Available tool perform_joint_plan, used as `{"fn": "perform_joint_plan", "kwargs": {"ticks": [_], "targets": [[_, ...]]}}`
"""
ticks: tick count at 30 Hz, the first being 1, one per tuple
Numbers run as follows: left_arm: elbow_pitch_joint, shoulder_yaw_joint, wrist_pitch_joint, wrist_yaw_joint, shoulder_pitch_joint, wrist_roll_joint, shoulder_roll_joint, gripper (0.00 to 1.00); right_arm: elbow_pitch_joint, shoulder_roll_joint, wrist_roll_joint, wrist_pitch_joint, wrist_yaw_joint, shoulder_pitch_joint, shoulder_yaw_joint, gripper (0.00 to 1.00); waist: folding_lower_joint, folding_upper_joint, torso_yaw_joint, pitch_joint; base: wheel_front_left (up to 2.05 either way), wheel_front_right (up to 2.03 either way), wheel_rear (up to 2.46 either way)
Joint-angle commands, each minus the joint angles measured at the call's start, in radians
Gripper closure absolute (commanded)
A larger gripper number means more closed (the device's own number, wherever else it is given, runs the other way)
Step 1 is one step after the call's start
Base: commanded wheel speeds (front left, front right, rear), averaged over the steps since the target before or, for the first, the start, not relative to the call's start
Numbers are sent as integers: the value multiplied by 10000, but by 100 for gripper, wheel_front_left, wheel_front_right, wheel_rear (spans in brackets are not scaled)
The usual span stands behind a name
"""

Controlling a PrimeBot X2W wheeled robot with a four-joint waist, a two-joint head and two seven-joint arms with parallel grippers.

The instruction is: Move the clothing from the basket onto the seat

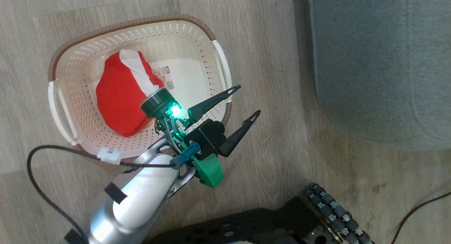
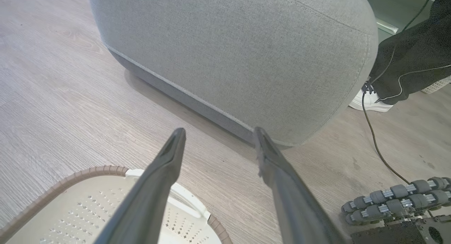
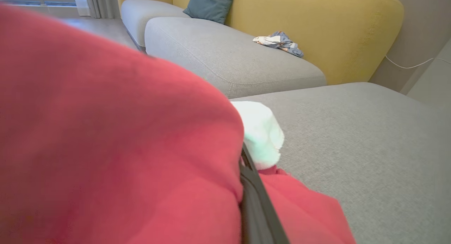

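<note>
Head view: wide-open left tool (image 1: 247,99), red-and-white fabric garment (image 1: 121,96) behind it in cream perforated plastic basket (image 1: 197,36). Right wrist view: right tool (image 3: 248,173) grips second red garment (image 3: 105,131), grey upholstered seat (image 3: 352,131) ahead.

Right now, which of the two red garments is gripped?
The garment in the right fingers, over the grey seat; the other garment lies loose in the basket.

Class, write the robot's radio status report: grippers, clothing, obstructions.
Left gripper open, by basket. Right gripper shut on red garment over seat. Second garment in basket. No obstruction seen.
</note>
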Motion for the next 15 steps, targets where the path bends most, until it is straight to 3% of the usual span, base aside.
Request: {"fn": "perform_joint_plan", "kwargs": {"ticks": [1,10,11,12,13,15], "targets": [[-356,168,-49,-10,6,118,7,0,-48,-432,-62,-49,-2,-83,11,100,-1,0,88,79,0,0,0],[-368,222,-49,-10,52,154,-110,0,1636,-260,-85,8,-2,-447,638,100,-1,0,235,93,0,0,0],[-389,234,-49,-10,53,145,-119,0,1778,-298,-65,5,-2,-491,772,74,-1,0,239,84,0,0,0],[-402,247,-49,-10,55,134,-130,0,1885,-338,-34,-3,-2,-528,869,17,-1,0,245,64,0,0,0],[-408,258,-49,-10,59,127,-139,0,1978,-370,18,-10,-2,-555,924,0,-1,0,247,37,0,0,0],[-399,268,-49,-10,83,111,-162,0,2129,-426,110,-24,-2,-571,1037,0,-1,0,252,-54,0,0,0]]}}
